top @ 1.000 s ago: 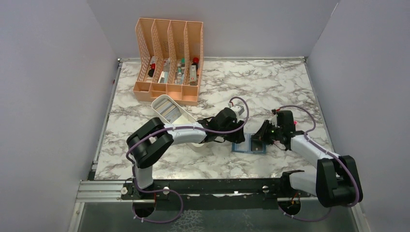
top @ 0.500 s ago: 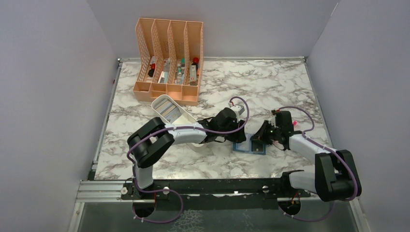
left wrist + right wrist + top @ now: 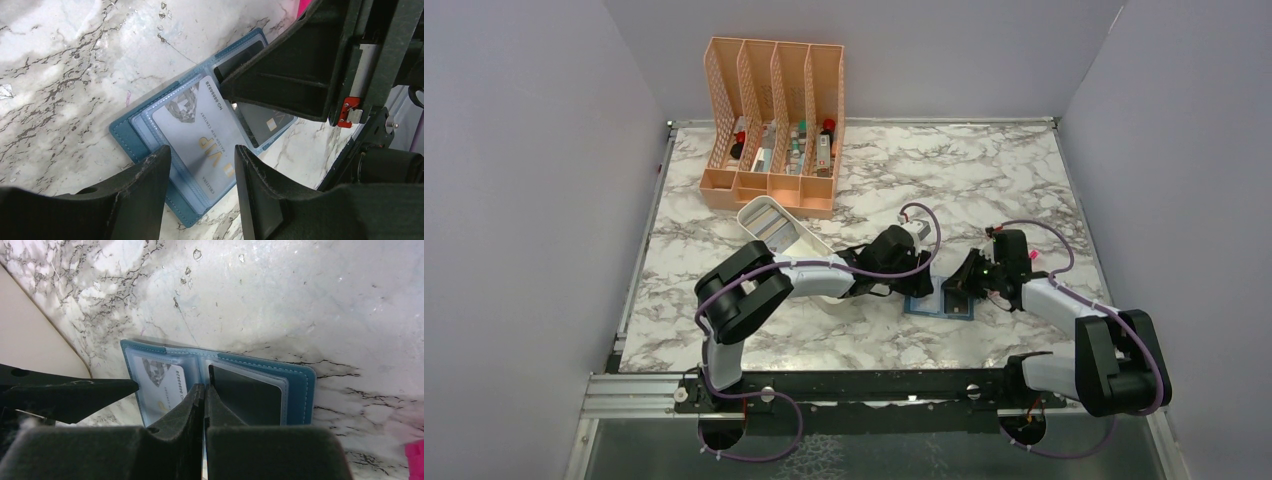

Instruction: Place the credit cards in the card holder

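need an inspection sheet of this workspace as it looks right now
surface: marble table, no spills seen
job's things: card holder lies open; white card in one pocket, dark card in the other
clutter: peach organizer with small bottles; white tray with grey flat pieces
grippers: left gripper open over the white card; right gripper shut at the holder's fold
cables: purple cables along both arms, no snag seen
surroundings: plain pale walls; nothing else seen

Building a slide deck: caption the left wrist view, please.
Open left gripper over a white VIP card on the opened teal card holder, shut right gripper tip beside it.
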You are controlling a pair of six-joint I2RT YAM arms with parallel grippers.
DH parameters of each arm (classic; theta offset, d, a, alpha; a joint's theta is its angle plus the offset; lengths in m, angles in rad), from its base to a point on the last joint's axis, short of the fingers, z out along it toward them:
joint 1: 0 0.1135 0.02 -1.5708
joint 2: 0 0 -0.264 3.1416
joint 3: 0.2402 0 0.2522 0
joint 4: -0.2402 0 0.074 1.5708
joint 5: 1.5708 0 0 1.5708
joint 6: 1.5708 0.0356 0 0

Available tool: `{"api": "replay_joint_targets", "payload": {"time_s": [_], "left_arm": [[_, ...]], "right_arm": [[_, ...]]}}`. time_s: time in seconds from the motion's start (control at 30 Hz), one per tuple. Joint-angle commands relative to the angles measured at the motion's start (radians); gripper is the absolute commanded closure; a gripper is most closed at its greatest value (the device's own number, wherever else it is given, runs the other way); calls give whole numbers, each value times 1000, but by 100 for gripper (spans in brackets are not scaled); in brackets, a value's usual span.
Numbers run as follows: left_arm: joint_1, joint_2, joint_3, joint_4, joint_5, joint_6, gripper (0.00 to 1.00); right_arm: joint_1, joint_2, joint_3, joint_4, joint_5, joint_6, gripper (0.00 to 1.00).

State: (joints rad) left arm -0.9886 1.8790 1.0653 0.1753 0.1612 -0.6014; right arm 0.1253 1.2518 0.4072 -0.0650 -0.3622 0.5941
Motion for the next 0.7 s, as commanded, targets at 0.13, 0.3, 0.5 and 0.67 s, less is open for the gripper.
{"api": "replay_joint_targets", "payload": {"time_s": [0.13, 0.3, 0.5, 0.67], "left_arm": [[2, 18, 0, 31, 14, -1, 47], [2, 21, -3, 66, 45, -23, 47], [2, 24, 2, 101, 82, -47, 47], [2, 13, 6, 108, 98, -57, 47]], "right_arm": [[1, 14, -30, -22, 38, -22, 93], [2, 12, -31, -20, 35, -22, 93], [2, 13, -30, -21, 32, -24, 93], [2, 12, -30, -21, 35, -24, 93]]}}
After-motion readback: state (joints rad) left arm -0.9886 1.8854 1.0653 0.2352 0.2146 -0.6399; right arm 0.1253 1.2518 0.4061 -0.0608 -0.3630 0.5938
